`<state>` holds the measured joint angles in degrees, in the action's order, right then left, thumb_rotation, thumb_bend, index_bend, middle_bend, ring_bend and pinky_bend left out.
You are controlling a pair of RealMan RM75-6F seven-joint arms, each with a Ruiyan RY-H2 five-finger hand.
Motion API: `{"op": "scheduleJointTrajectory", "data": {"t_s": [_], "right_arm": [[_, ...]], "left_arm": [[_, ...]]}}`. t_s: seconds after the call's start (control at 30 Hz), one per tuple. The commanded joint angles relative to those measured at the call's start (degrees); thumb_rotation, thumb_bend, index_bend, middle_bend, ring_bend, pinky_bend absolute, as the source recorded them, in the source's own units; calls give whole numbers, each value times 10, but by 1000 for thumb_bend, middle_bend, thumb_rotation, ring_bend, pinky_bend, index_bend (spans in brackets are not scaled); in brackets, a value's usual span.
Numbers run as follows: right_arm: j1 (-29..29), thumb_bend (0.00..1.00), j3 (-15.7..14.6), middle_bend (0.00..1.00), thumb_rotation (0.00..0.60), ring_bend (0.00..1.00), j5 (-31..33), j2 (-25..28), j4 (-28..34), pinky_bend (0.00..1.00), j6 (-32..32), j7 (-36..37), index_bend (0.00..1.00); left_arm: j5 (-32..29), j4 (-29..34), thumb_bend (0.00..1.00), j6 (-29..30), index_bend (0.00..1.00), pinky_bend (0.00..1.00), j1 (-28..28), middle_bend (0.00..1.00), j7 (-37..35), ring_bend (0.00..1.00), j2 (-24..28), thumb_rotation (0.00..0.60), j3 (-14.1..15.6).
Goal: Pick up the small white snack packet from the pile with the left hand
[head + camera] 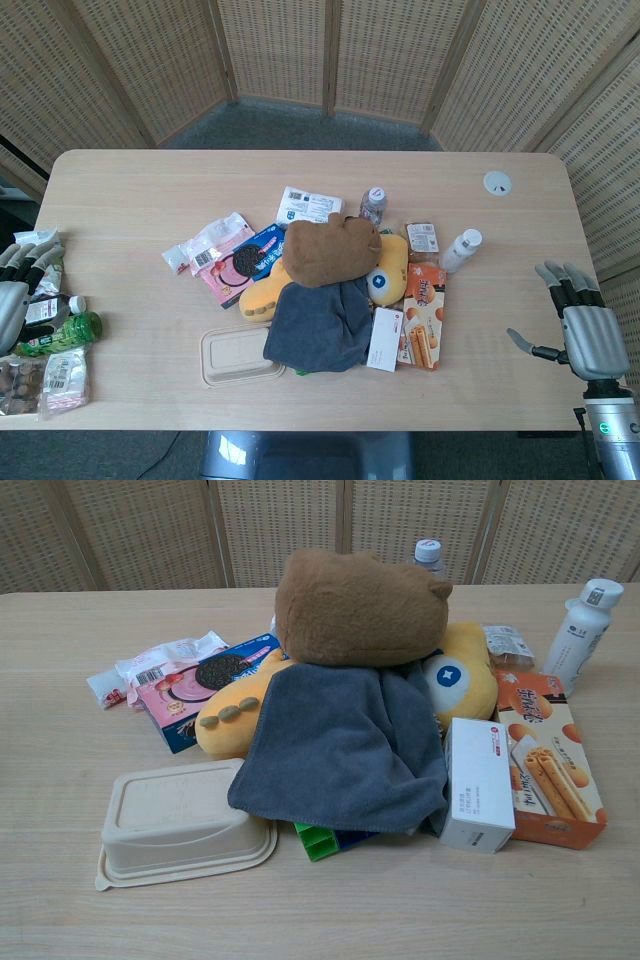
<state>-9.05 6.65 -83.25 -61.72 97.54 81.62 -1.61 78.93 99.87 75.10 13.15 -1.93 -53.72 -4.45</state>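
Centrally piled snacks (pixel 330 280), cluttered left table (pixel 130 180) edge, left hand (pixel 14 290) open

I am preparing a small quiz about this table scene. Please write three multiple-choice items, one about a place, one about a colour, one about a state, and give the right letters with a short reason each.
1. Where does the grey cloth lie?
A. Draped over the front of the pile, below the brown plush toy
B. Folded alone at the far table edge
C. Inside the beige container

2. What colour is the biscuit-stick box on the right of the pile?
A. Blue
B. Orange
C. Black

3. What is the state of the left hand?
A. Holding a white packet
B. Pressing on the cloth
C. Holding nothing, at the left table edge, away from the pile

Answers:
1 A: the chest view shows the cloth hanging down under the plush toy.
2 B: its sides are plainly orange.
3 C: the head view shows it beside the left-edge items, holding nothing.
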Motion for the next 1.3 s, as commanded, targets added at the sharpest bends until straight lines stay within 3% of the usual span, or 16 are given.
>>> {"op": "scheduleJointTrajectory", "data": {"t_s": [0.03, 0.33, 0.63, 0.93, 1.3], "right_arm": [[-1, 224, 1, 0, 338, 0, 0, -2, 0, 0, -1, -1, 0], [2, 222, -1, 0, 341, 0, -3, -6, -5, 0, 5, 9, 0], [11, 224, -5, 0, 339, 0, -1, 2, -7, 0, 13, 16, 0], [23, 223, -7, 0, 339, 0, 3, 10, -3, 0, 23, 19, 0], [39, 223, -9, 0, 342, 0, 11, 25, 1, 0, 36, 20, 0]], "left_arm": [[-1, -1, 368, -3, 131, 0, 1, 66, 2, 88, -2, 600, 0], [-4, -6, 370, -28, 131, 0, 17, 65, 4, 86, -6, 600, -4], [-20, -33, 369, -99, 156, 0, 58, 68, 23, 86, -33, 600, -5], [-73, -143, 368, -203, 154, 0, 120, 74, 21, 85, -119, 600, -17], [-162, -246, 369, -288, 120, 0, 195, 96, 91, 93, -228, 600, -41]]}}
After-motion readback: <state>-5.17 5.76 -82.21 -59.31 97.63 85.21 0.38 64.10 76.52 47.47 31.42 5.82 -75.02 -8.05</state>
